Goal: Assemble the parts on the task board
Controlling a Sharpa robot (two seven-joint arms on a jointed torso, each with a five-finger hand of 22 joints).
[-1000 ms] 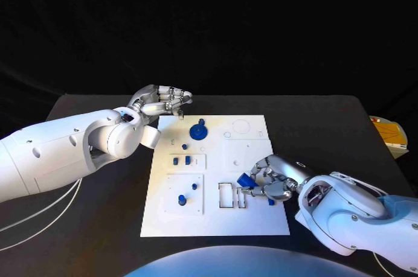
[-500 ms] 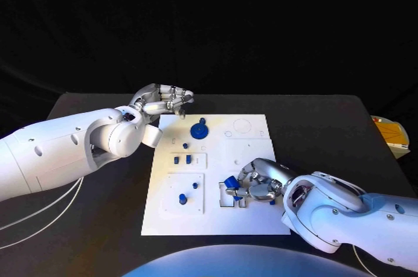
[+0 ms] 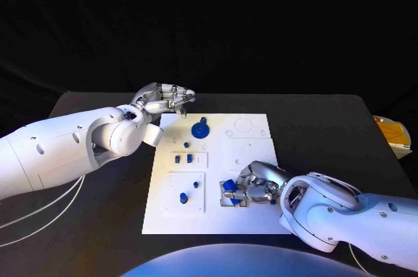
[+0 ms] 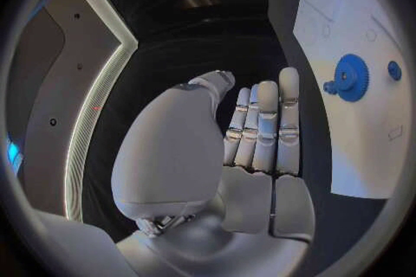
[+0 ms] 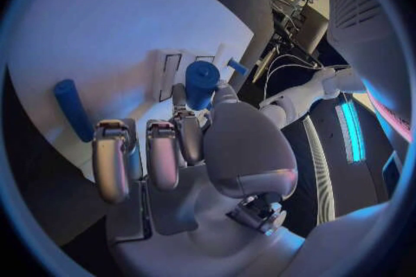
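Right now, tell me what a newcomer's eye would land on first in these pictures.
The white task board in the middle of the black table draws the eye first, with a blue gear near its far end. Next is the right hand, down over the board's near part, holding a blue cylindrical part at the rectangular slots. The left hand sits at the board's far left corner, fingers curled.
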